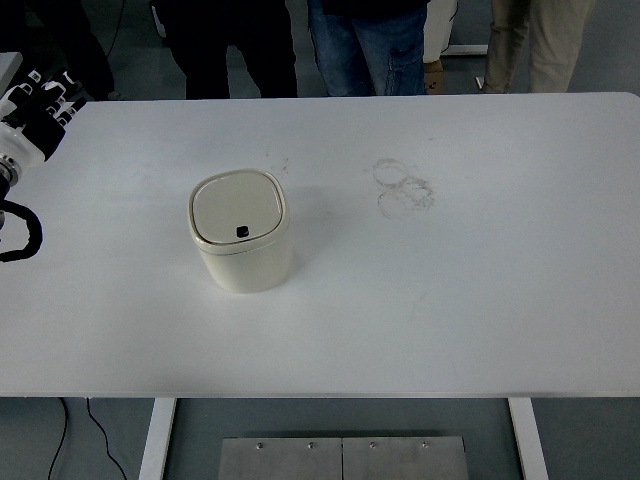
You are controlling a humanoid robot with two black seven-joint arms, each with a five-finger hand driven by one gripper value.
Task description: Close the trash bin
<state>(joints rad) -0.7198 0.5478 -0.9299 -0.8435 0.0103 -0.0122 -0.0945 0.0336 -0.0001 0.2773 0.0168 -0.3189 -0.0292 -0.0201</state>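
the cream trash bin [241, 243] stands left of centre on the white table [480, 280], its lid [237, 209] lying flat. it looks light, rigid and smooth, so it may slide; press straight down on the lid's middle. the left hand [38, 103] sits at the table's far left edge, holding nothing; whether its fingers are curled i cannot tell

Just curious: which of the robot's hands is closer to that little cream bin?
Left. The left hand sits at the table's far-left edge, well clear of the bin; the right hand isn't in view.
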